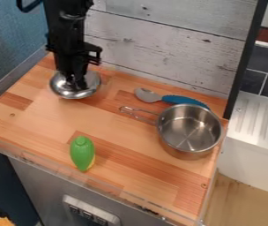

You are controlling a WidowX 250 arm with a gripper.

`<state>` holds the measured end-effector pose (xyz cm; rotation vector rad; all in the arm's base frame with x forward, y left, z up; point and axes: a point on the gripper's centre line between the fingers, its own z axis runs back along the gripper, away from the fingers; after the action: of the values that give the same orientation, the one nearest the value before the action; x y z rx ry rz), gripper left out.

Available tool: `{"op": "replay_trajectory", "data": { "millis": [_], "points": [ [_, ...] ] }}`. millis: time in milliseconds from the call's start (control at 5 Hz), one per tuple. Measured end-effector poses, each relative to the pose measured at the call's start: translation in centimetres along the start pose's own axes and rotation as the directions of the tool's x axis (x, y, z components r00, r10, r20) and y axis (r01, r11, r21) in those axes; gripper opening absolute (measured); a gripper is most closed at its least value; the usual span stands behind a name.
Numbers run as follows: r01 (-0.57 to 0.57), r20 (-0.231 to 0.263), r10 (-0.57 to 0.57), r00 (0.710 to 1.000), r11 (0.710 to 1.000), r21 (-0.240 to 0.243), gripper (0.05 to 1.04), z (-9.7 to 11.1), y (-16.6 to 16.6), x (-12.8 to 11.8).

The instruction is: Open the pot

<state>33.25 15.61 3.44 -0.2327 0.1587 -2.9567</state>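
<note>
Since round steel pot (190, 127) is uncovered near desk's (130, 152) right edge, opening looks done. Shiny domed lid (72, 94) under black tool (77, 83), far-left corner; cannot tell if gripped, release maybe left.

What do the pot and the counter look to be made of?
The pot looks like satin metal, probably stainless steel: silvery grey with soft highlights. The counter seems to be smooth wood, or a wood-look print, going by its joined tan and reddish strips.
</note>
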Motion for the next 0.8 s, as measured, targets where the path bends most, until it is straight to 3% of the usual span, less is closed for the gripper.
{"op": "replay_trajectory", "data": {
  "millis": [200, 400, 800],
  "points": [
    [-0.015, 0.02, 0.015, 1.0, 1.0, -0.005, 0.282, -0.69, -0.09, -0.6],
    [-0.001, 0.015, 0.001, 1.0, 1.0, 0.002, 0.346, -1.16, 0.04, -0.96],
    [-0.004, 0.008, 0.004, 1.0, 1.0, -0.013, 0.944, -1.1, 0.15, -1.14]
  ]
}}
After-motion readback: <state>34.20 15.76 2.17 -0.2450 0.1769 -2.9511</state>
